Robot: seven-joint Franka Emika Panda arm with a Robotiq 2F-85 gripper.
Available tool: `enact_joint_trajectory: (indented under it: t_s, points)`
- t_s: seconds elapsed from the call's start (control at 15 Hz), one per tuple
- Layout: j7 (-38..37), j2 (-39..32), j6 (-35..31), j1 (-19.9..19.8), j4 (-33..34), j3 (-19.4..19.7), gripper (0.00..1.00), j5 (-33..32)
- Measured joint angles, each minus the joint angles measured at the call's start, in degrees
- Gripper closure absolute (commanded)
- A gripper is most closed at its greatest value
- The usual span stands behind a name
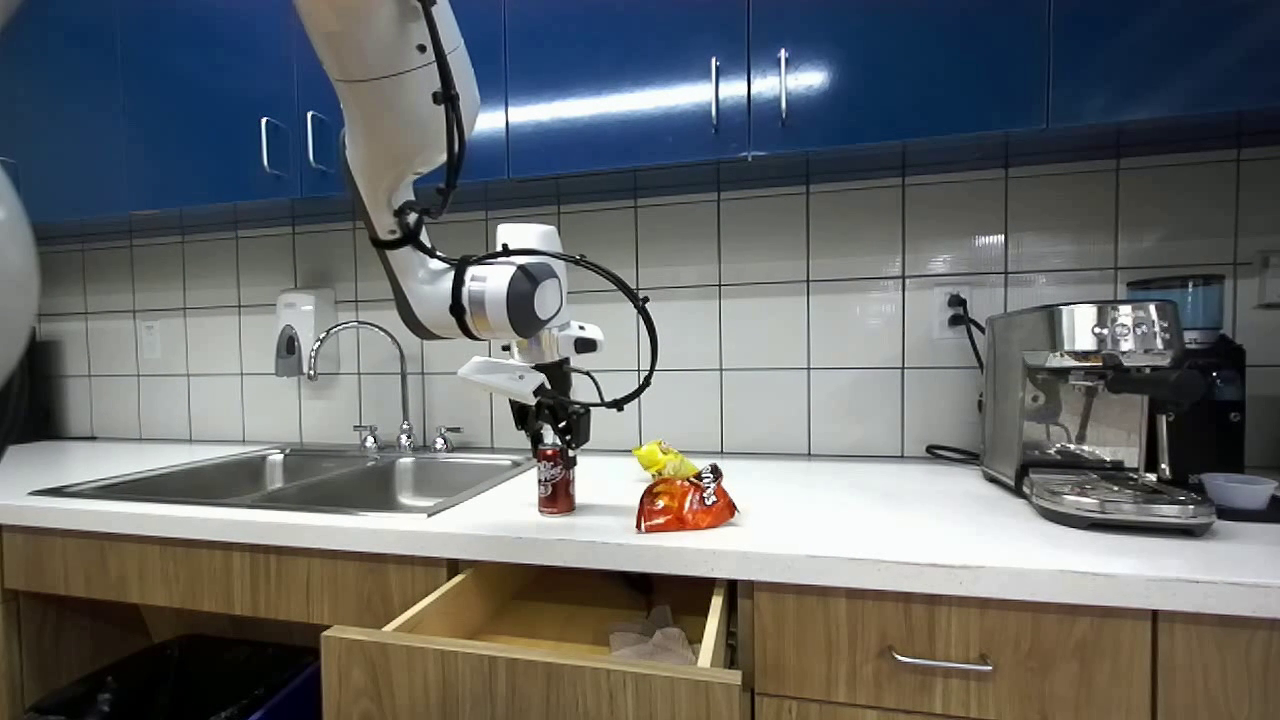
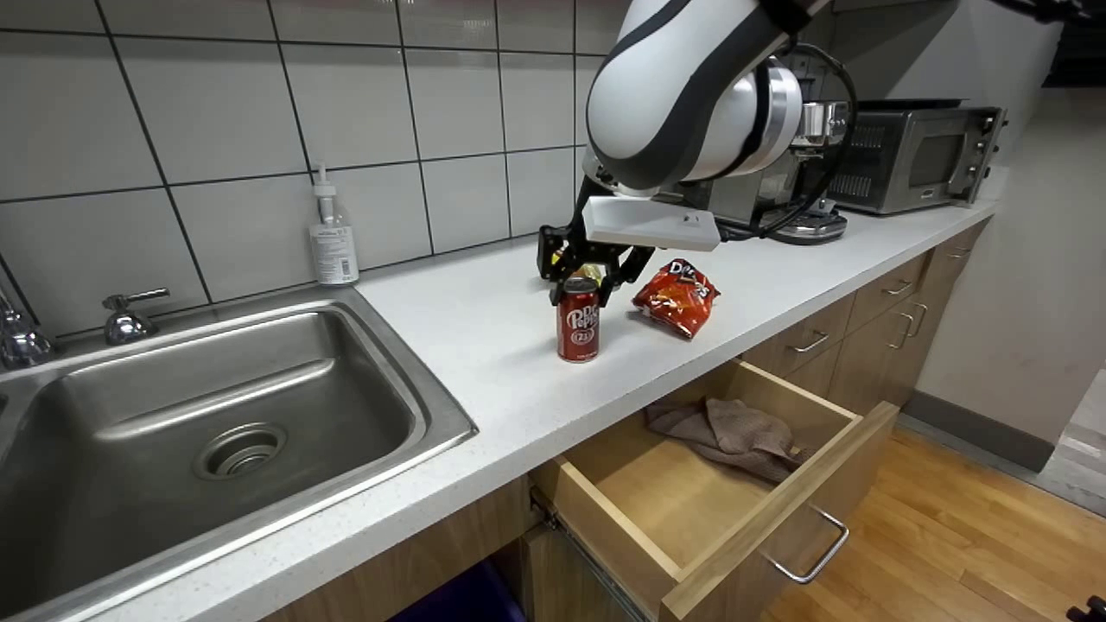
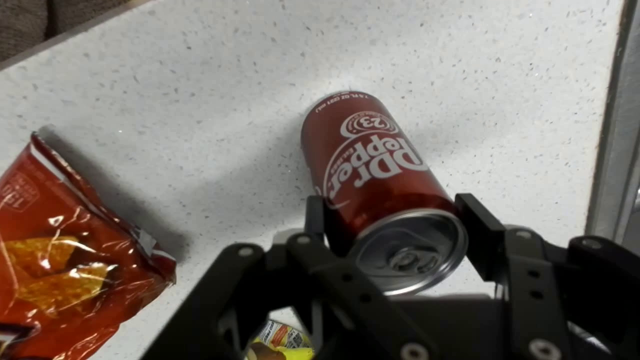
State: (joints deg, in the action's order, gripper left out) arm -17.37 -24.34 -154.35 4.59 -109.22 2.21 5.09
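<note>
A dark red Dr Pepper can [image 1: 556, 488] stands upright on the white counter in both exterior views, its base on the surface. From above, my gripper [image 2: 581, 295] reaches down around the can's upper end. In the wrist view the gripper [image 3: 395, 225] has one pad on each side of the can [image 3: 370, 160], both close to it just below the lid; it is closing on the can. Beside it lies a red Doritos bag [image 2: 676, 298], apart from the fingers. A yellow bag [image 1: 663, 459] sits farther back, partly hidden by the gripper in the wrist view.
Below the counter edge a wooden drawer [image 2: 635, 527] is pulled out, with a brown cloth [image 2: 734, 436] inside. A steel sink [image 2: 449, 415] lies on one side of the can. An espresso machine [image 1: 1080, 400] and a soap bottle [image 2: 335, 246] also stand on the counter.
</note>
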Motion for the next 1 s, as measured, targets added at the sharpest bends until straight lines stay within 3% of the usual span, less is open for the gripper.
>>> enact_joint_trajectory:
  t_s: [1.0]
  points:
    - [0.88,0.19,-0.08,0.14,-0.22,-0.02,0.59,-1.78]
